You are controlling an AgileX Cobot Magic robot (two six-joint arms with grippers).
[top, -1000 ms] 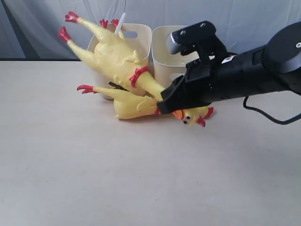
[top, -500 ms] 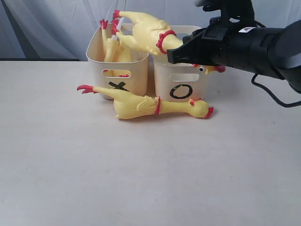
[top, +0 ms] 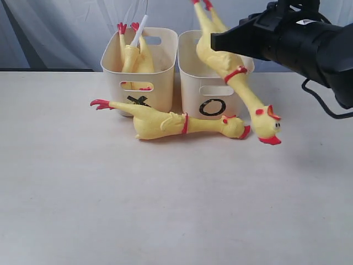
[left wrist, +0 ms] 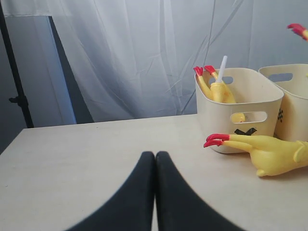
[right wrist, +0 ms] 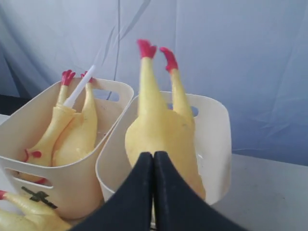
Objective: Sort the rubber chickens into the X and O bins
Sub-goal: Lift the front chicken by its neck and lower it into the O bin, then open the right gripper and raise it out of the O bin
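My right gripper (top: 216, 41) is shut on one large rubber chicken (top: 223, 55) and holds it aloft over the O bin (top: 212, 105). Its red feet point up and its head (top: 268, 126) hangs low, outside the bin's front right corner. In the right wrist view the pressed-together fingers (right wrist: 154, 156) pinch the yellow body (right wrist: 161, 125) above the O bin (right wrist: 216, 139). A second large chicken (top: 165, 122) lies on the table before both bins. Smaller chicken pieces (top: 135, 55) stand feet-up in the X bin (top: 140, 91). My left gripper (left wrist: 155, 156) is shut and empty over bare table.
A white stick (top: 139, 30) pokes out of the X bin beside the pieces. The two bins stand side by side against a draped grey backdrop. The lying chicken's feet (left wrist: 214, 140) reach toward the left gripper's side; a black cable (top: 325, 107) trails from the right arm.
The right arm has risen to above the bins with the chicken. The chicken has swung from lying across the bins to feet up, head hanging down.
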